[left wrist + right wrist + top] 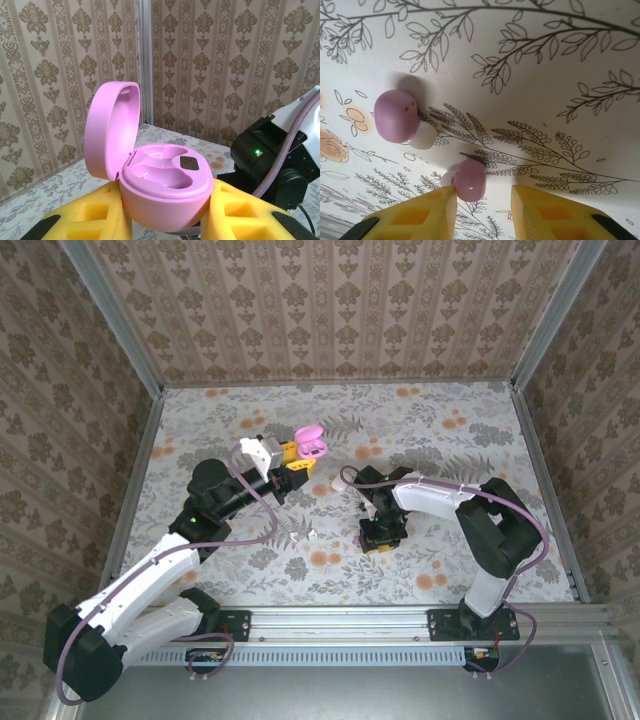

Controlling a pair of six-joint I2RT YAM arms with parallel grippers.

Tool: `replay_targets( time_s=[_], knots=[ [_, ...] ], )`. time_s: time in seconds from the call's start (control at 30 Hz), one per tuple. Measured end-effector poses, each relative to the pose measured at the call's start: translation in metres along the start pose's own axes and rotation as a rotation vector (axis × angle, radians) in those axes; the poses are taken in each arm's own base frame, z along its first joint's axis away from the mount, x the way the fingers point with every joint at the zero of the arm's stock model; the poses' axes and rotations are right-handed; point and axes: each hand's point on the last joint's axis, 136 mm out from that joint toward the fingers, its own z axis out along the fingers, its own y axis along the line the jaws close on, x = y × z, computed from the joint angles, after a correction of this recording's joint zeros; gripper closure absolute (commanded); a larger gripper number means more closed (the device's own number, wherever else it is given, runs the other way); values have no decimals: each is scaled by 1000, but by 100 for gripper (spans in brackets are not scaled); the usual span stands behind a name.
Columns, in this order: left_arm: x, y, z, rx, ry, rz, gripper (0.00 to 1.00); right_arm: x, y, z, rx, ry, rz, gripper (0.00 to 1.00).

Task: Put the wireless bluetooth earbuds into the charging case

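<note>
now, left claw [167, 220] grips open charging case [165, 185], earbuds [396, 116] on table [545, 100]

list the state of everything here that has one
left hand: shut on case
case: lid open, no earbuds inside
right hand: open, low over table
near earbud: on table at right hand's fingertips, not gripped
far earbud: loose on table

Yellow fingers [100, 200] grip the pink charging case [167, 192], its lid [107, 130] standing open leftward.
</note>
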Motion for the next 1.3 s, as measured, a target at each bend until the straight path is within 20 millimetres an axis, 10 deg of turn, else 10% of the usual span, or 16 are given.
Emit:
replay_targets(
  time_s=[0.43, 1.3],
  knots=[
    [0, 1, 0, -6, 1, 0, 70, -16, 9, -37, -112, -145, 2, 65],
    [11, 3, 3, -7, 36, -17, 70, -3, 6, 1, -178, -56, 57, 67]
  ],
)
